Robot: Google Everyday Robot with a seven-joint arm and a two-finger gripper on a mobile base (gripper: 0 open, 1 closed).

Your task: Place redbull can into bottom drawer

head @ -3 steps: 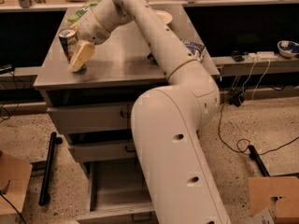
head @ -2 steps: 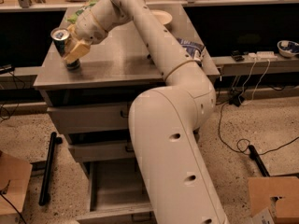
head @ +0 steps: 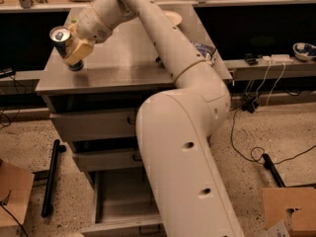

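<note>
My gripper (head: 74, 51) is shut on the redbull can (head: 63, 42) near the left edge of the grey cabinet top (head: 118, 63). The can's silver top faces up and to the left. The bottom drawer (head: 121, 201) is pulled open low in the view, a deep grey box, partly hidden behind my white arm (head: 182, 147). It looks empty where it shows.
Two closed wider drawers (head: 94, 125) sit above the open one. A blue and white bag (head: 205, 51) lies at the cabinet top's right edge. A black pole (head: 52, 177) lies on the floor at left. Cardboard boxes (head: 291, 211) stand at the lower corners. Cables run along the right floor.
My gripper has closed on the can.
</note>
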